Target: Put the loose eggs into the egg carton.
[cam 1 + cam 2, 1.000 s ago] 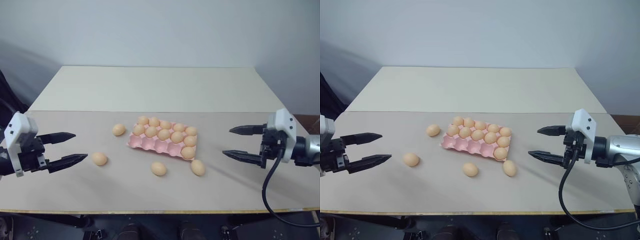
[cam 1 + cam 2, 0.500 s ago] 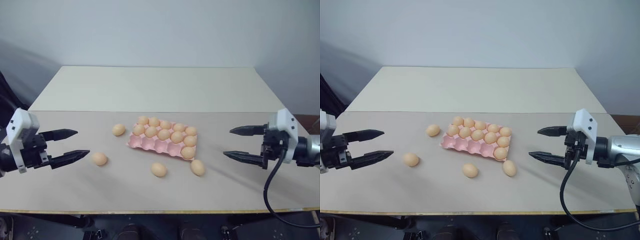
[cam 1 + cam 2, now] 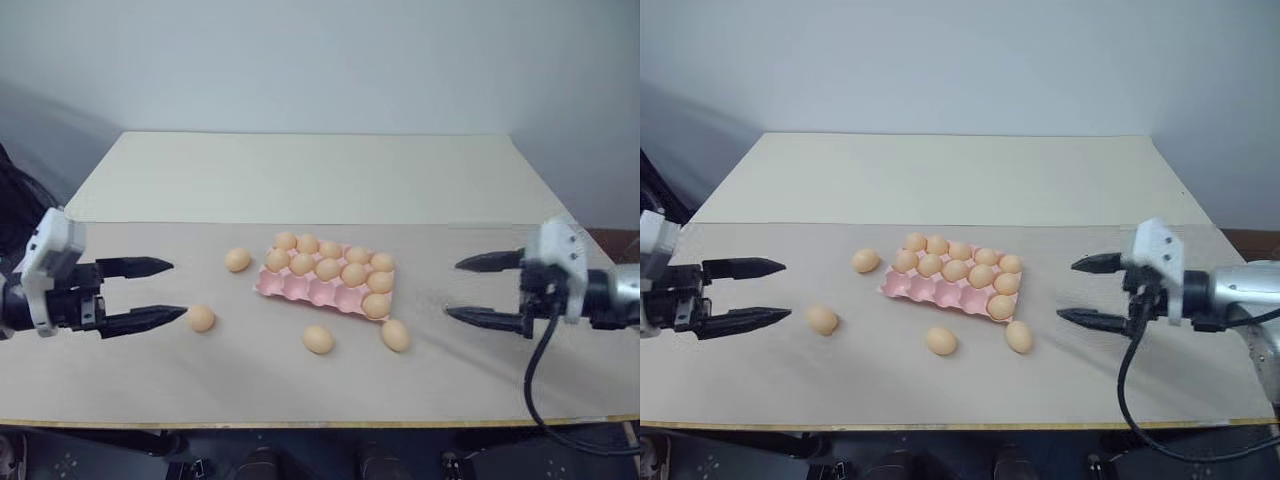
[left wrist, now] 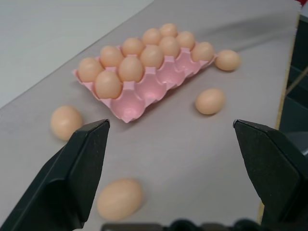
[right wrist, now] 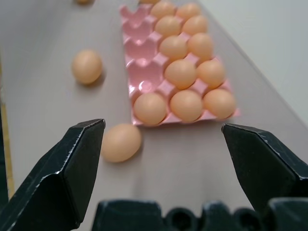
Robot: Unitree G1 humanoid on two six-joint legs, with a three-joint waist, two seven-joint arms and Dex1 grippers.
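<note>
Eleven cups of the egg carton, set mid-table, are found filled; four near-row cups remain empty. Four loose eggs are noted on the table around it. The left gripper and right gripper are held spread wide, empty, well apart from the carton.

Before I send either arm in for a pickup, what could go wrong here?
The four loose pale orange-tan eggs lie free on the flat beige table; the one nearest the left gripper, egg, could roll off if nudged before the open jaws close. The egg nearest the right gripper sits close to the pink moulded egg tray, so a jaw might catch the tray's corner. Only the near row's cups are free.
</note>
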